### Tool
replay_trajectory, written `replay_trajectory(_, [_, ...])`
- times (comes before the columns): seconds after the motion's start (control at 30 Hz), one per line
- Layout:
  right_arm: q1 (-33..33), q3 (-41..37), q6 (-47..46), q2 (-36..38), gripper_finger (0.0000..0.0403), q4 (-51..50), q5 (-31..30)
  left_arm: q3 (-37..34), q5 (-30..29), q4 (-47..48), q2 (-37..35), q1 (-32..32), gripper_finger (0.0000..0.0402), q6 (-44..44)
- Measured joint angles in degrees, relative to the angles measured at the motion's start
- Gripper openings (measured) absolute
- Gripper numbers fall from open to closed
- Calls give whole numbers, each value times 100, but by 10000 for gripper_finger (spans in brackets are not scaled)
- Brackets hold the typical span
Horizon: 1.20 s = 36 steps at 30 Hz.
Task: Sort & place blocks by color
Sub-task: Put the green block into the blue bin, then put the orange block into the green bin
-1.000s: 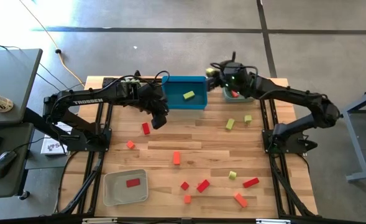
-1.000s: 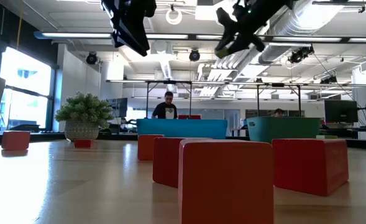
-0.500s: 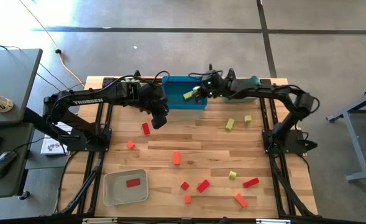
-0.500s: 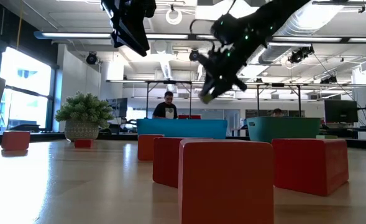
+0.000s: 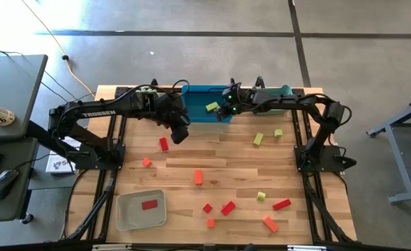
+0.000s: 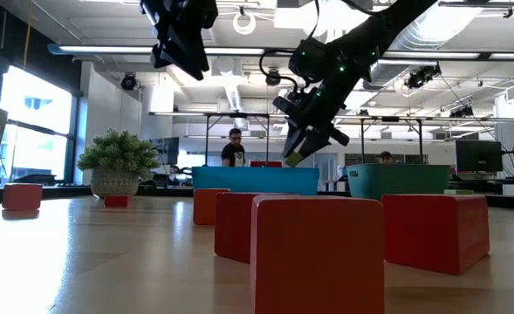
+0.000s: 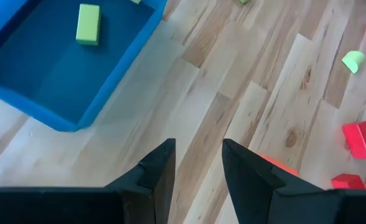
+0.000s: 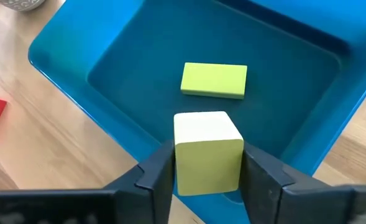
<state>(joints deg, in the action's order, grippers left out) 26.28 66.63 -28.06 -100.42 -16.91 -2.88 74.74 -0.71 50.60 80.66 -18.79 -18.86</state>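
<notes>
From above, the right gripper (image 5: 225,111) reaches over the blue tray (image 5: 198,94) at the far edge of the table (image 5: 226,157), beside a yellow-green bar (image 5: 211,107) lying in that tray. The left gripper (image 5: 178,134) hangs over the wood just beside the tray's near left corner, close to a red block (image 5: 164,143). Red, orange and yellow-green blocks lie scattered across the table, and a grey tray (image 5: 141,209) near the front holds one red bar (image 5: 148,205).

From table height, the right gripper (image 6: 298,153) points down above the blue tray (image 6: 255,180) with a small yellow-green piece at its tips. The left gripper (image 6: 180,39) hangs high. Big red blocks (image 6: 318,253) fill the foreground.

In the left wrist view, the left gripper (image 7: 198,165) has its fingers narrowly apart, holding nothing, over bare wood next to the blue tray (image 7: 64,81).

In the right wrist view, the right gripper (image 8: 209,163) has a yellow-green cube (image 8: 207,152) between its fingers, above the blue tray (image 8: 139,81); whether the fingers press on it I cannot tell.
</notes>
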Motion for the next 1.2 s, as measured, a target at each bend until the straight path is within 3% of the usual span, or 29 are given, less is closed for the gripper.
replay_trajectory(0.17, [0, 0, 3, 0, 178, 0, -2, 0, 0, 378, 0, 0, 122, -220])
replay_trajectory(0.4, [2, 0, 153, 3, 184, 1, -6, 0, 0, 887, 0, 0, 127, -530])
replay_trajectory(0.77, [209, 7, 562, 74, 185, 136, 175, -24, 0, 2239, 0, 158, 178, -1511])
replay_trajectory(1.2, [517, 7, 672, 74, 186, 153, 539, -1220, 138, 2279, 2, 867, 179, -2700])
